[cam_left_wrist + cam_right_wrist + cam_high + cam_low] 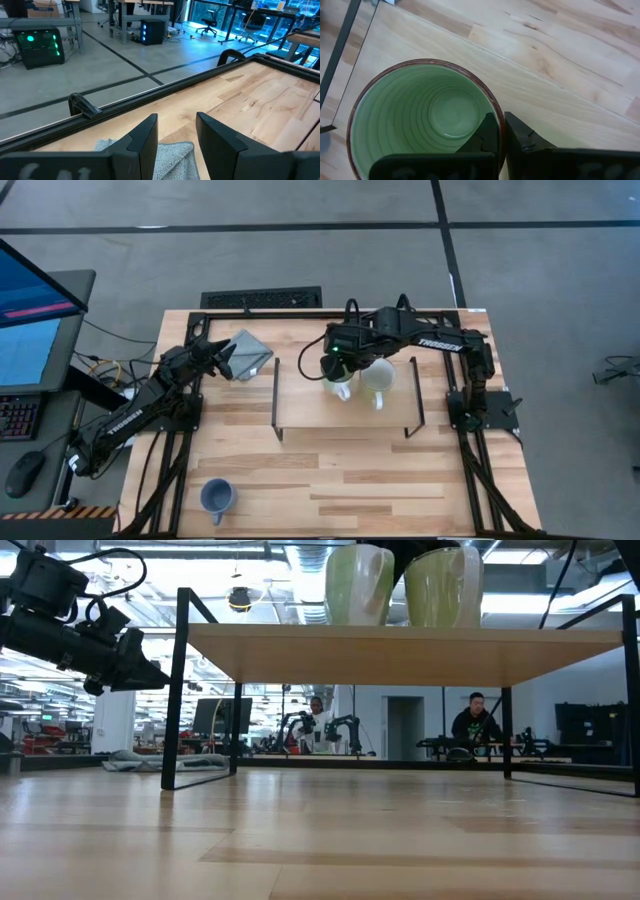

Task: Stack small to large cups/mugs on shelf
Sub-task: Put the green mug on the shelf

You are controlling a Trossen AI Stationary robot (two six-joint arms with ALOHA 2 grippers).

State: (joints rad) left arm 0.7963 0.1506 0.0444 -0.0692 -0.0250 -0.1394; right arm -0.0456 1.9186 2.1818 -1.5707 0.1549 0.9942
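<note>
High overhead, low table-level; both share shelf (345, 395); distance unclear.

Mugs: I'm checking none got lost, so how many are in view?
3. The green mug and the cream mug stand side by side on the shelf; the blue mug sits on the table's near left.

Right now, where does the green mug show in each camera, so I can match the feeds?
High view: green mug on the shelf, under the right gripper, left of the cream mug.
Low view: top centre, standing on the shelf board.
Left wrist view: not in it.
Right wrist view: fills lower left, one finger inside the rim, one outside.
Shared landmark: the shelf.
</note>
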